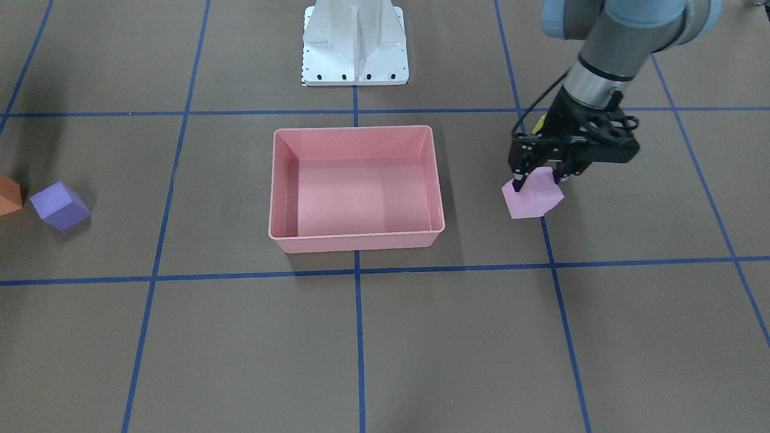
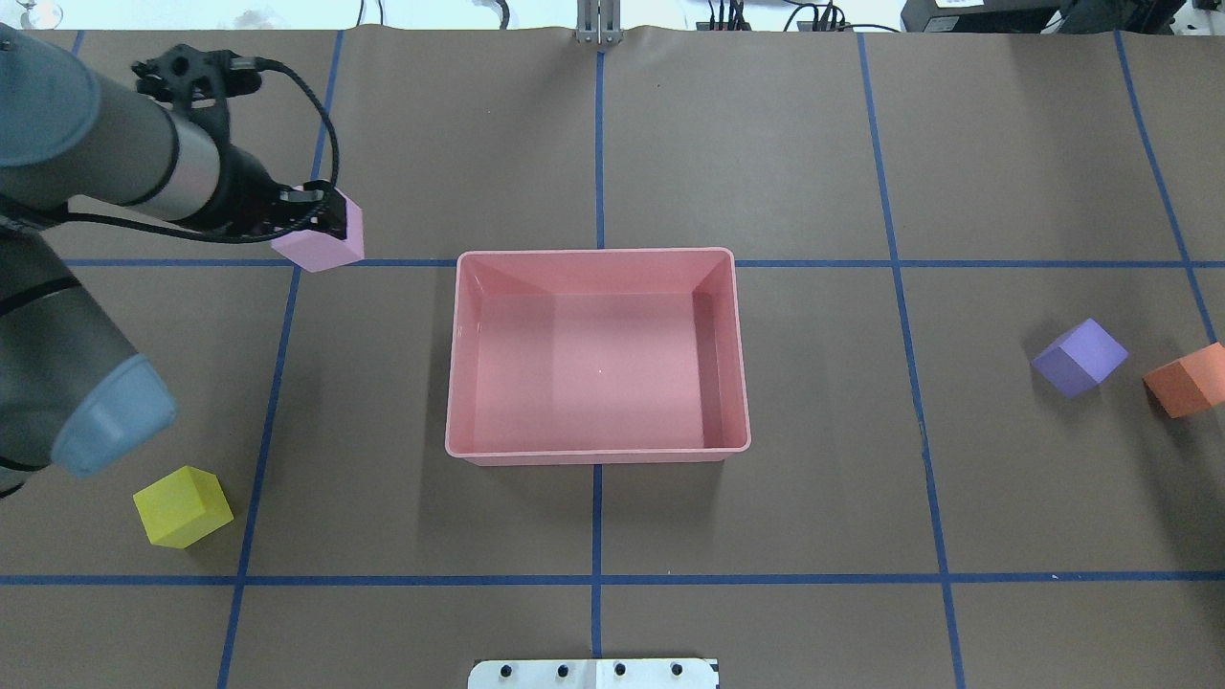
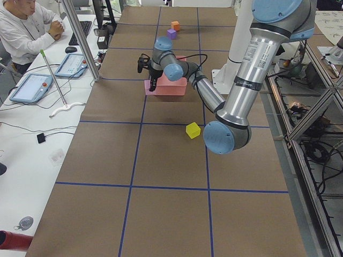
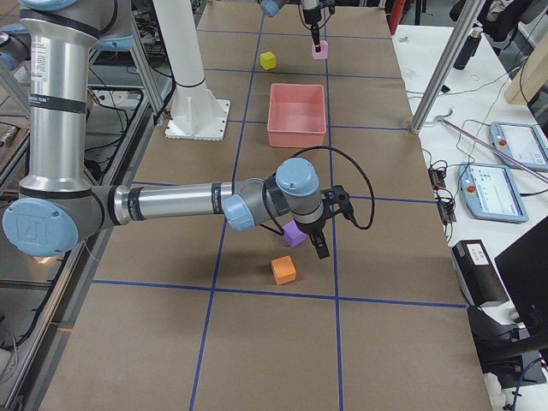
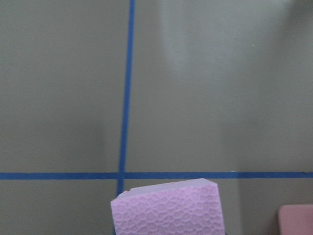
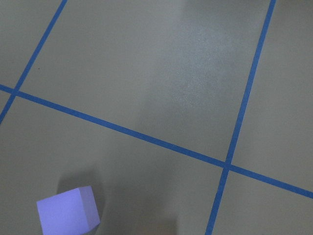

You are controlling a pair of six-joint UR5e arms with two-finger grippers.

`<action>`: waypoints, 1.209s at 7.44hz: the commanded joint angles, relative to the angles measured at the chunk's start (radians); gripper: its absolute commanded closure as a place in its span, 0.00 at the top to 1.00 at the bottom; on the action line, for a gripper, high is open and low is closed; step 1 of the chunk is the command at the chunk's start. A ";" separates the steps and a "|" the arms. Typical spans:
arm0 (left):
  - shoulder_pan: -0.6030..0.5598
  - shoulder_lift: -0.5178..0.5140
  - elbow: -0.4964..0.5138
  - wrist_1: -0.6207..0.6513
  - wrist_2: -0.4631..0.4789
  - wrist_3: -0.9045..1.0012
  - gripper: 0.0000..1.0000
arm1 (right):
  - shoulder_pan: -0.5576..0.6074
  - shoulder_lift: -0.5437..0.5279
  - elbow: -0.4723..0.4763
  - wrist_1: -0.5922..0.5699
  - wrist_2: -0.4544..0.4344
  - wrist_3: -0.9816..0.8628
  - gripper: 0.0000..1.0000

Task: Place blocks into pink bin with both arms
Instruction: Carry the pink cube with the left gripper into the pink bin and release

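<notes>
**Left tool (image 1: 539, 179) clamped on the small matte light-pink cube (image 1: 532, 199), outside the empty salmon-pink rectangular plastic bin (image 1: 355, 240), off its short wall on the robot's left.**

The grip sits high on the cube, which looks skewed between the fingers, so I judge it may twist or slip out during the carry. It is clear of the brown counter (image 1: 421, 337). Carried low, it could strike that bin wall and shove the bin, or land on the rim and bounce out. Right tool (image 4: 318, 244) hangs well above the small matte purple cube (image 4: 294, 233), well off the bin's opposite short wall; fingers apart or together, cannot tell. A misaligned descent could knock the purple cube into the small matte orange cube (image 4: 284, 270) beyond it. The small matte yellow cube (image 2: 182, 506) lies off the bin's left-side corner nearest the robot. Both arms reaching the bin together risk collision.
</notes>
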 commanded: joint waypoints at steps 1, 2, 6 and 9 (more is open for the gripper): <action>0.197 -0.201 0.017 0.163 0.118 -0.131 0.11 | -0.018 0.008 0.005 0.001 -0.002 0.057 1.00; 0.245 -0.255 0.064 0.173 0.167 -0.147 0.20 | -0.034 0.010 0.008 0.002 -0.003 0.071 1.00; 0.253 -0.275 0.027 0.246 0.197 -0.109 1.00 | -0.118 0.016 0.015 0.122 -0.012 0.250 1.00; 0.023 -0.087 -0.161 0.429 0.046 0.376 1.00 | -0.201 -0.016 0.014 0.225 -0.038 0.239 1.00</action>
